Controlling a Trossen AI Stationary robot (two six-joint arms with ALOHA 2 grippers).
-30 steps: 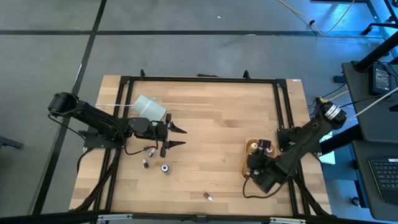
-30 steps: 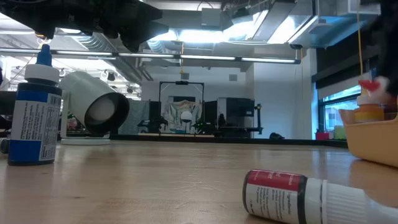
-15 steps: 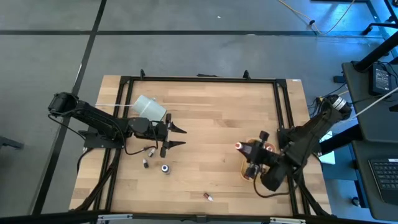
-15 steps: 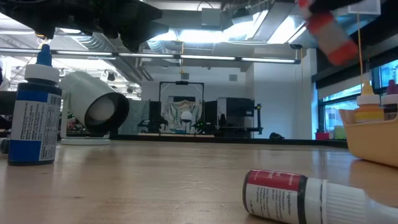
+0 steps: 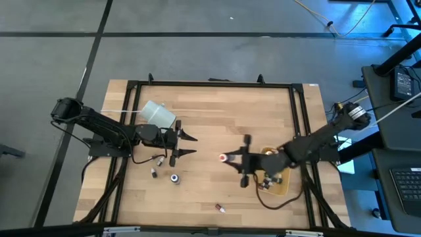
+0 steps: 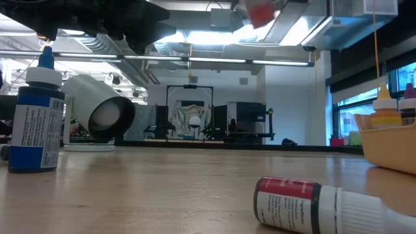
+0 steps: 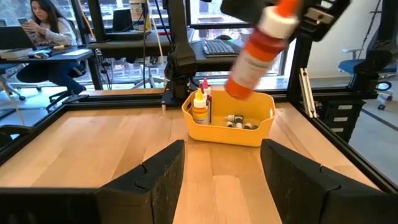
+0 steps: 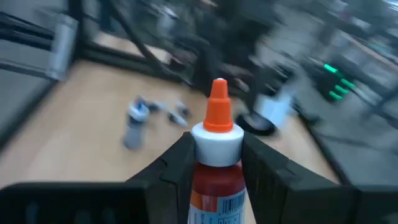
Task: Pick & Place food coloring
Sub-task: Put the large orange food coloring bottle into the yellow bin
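Observation:
My right gripper is above the middle of the table, shut on a red food coloring bottle with a white cap and orange tip. The same bottle shows high in the low view and in the left wrist view. My left gripper waits open over the table's left part. On the wood are a blue bottle standing on its base, a red bottle lying on its side, and two small ones. More bottles stand in the tan tray. My right gripper pinches the red bottle between its two fingers, on the upper body just below the white cap. The fingers reach level from the table's right side. The bottle is lifted clear of the table and tilted, its orange tip pointing away from the wrist.
A white cup lies on its side at the table's left far part, beside my left arm. The tray sits at the right, under my right arm. A black frame runs round the table. Bare wood lies between the two grippers.
My right gripper has risen out of the tray with the red bottle in its hold and swung toward the table's left, from over the tray to the table's middle. The bottle has gone from standing in the tray to lifted clear and tilted.

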